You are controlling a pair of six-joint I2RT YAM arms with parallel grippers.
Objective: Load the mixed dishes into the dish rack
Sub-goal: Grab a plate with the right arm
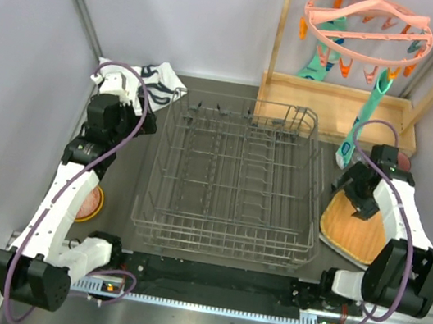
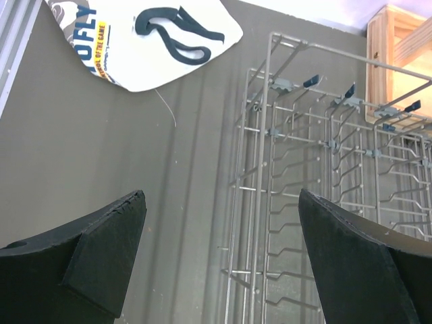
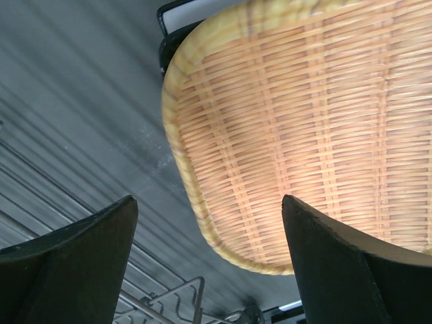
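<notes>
The dish rack [image 1: 235, 177] stands mid-table with nothing in it; its left side [image 2: 324, 169] shows in the left wrist view and one corner [image 3: 182, 297] in the right wrist view. A yellow woven rounded-square plate [image 1: 359, 232] lies flat to the right of the rack. My right gripper [image 1: 357, 204] hovers open over the plate's far left corner [image 3: 310, 121], and the rim lies between the spread fingers [image 3: 209, 209] without touching them. My left gripper [image 1: 142, 116] hangs open and empty [image 2: 223, 202] beside the rack's far left corner. An orange bowl [image 1: 92, 201] sits half hidden under the left arm.
A white cloth with black print [image 1: 159, 82] [image 2: 162, 40] lies at the back left. A light wooden tray [image 1: 334, 107] stands behind the rack, with a pink peg hanger [image 1: 368, 25] and teal socks [image 1: 360, 124] above it. A reddish object [image 1: 403, 162] shows behind the right wrist.
</notes>
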